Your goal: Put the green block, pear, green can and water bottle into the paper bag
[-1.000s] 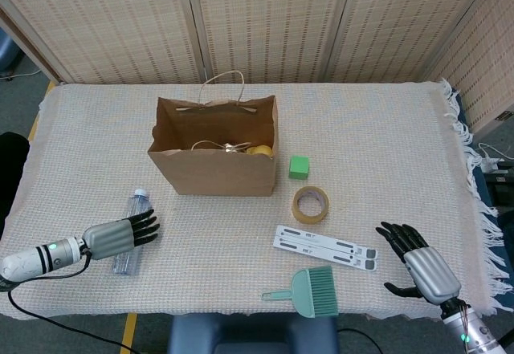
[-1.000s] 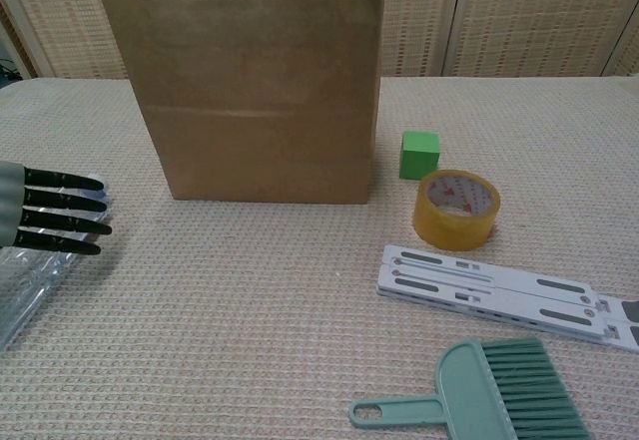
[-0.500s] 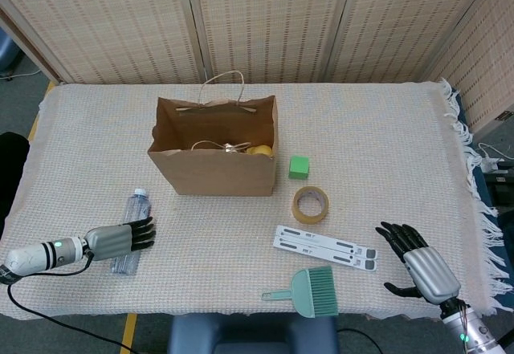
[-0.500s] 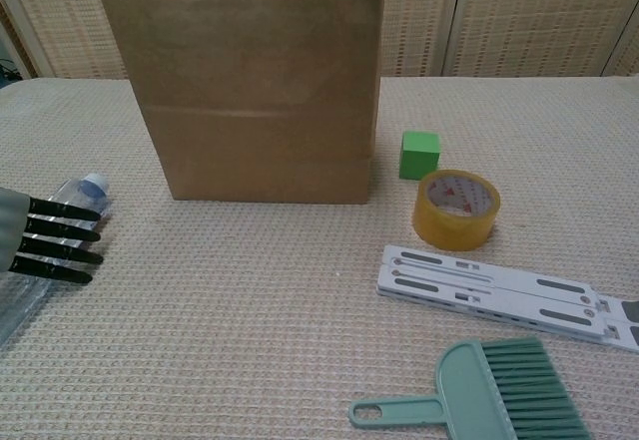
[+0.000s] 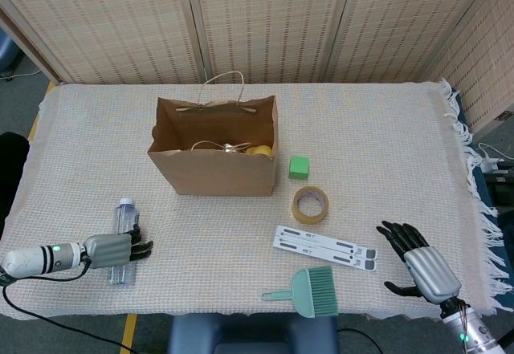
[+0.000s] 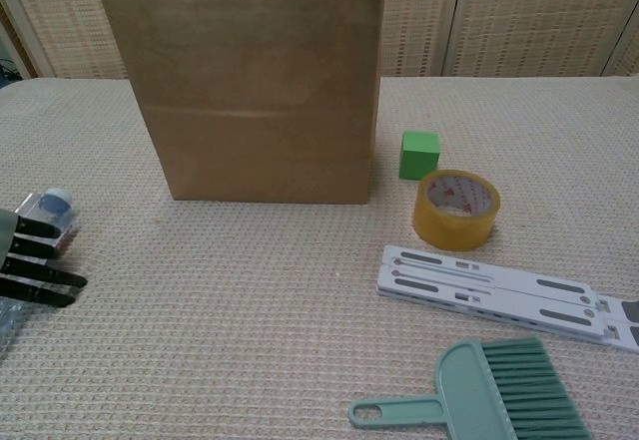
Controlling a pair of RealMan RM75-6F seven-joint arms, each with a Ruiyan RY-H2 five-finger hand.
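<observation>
The water bottle [image 5: 124, 219] [image 6: 48, 211] lies on the cloth at the front left, cap pointing away from me. My left hand [image 5: 112, 250] [image 6: 28, 260] lies across its middle with the fingers wrapped over it. The paper bag [image 5: 213, 173] [image 6: 250, 91] stands open at the centre, and a yellow pear [image 5: 259, 151] shows inside. Just right of the bag sits the green block [image 5: 299, 166] [image 6: 419, 154]. My right hand [image 5: 418, 262] hovers at the front right, fingers spread and holding nothing. No green can shows in either view.
A roll of tape [image 5: 310, 204] [image 6: 456, 209] sits in front of the green block. Nearer me lie a white folding stand [image 5: 324, 247] [image 6: 489, 290] and a green hand brush [image 5: 309, 290] [image 6: 489, 400]. The cloth's fringed edge runs along the right side.
My left hand has drawn back toward me and leftward, and its fingers have curled over the bottle. The bottle shifted left with it and turned straighter. The right hand stayed still.
</observation>
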